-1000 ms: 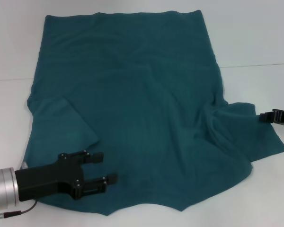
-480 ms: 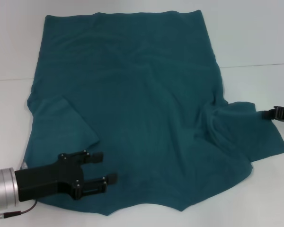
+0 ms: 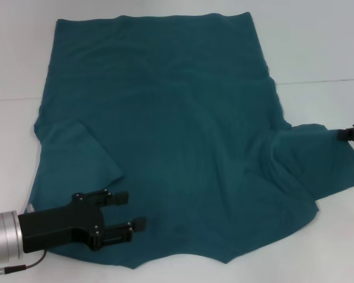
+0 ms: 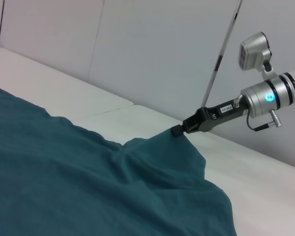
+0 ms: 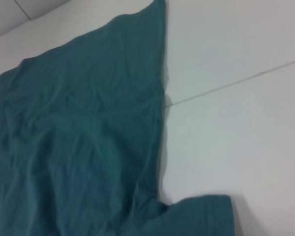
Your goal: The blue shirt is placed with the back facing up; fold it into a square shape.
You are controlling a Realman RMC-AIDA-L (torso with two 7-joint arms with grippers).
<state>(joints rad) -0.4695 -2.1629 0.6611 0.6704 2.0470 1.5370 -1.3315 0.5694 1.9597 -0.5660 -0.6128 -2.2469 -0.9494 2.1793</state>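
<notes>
The blue shirt (image 3: 165,118) lies spread flat on the white table (image 3: 318,47), plain side up, with its left sleeve folded inward. At the far right edge of the head view my right gripper (image 3: 347,134) is shut on the tip of the right sleeve. The left wrist view shows that gripper (image 4: 179,130) pinching the sleeve's corner just above the table, with the shirt (image 4: 64,172) filling the foreground. My left gripper (image 3: 133,212) hovers open over the shirt's near left corner, nothing between its fingers. The right wrist view shows only the shirt (image 5: 78,137) and table.
A seam in the tabletop (image 3: 324,81) runs across on the right. White table surface surrounds the shirt on all sides. A pale wall (image 4: 137,49) stands behind the table in the left wrist view.
My right gripper has moved to the right with the sleeve, drawing it outward and flattening the bunched folds there. The left arm has not moved.
</notes>
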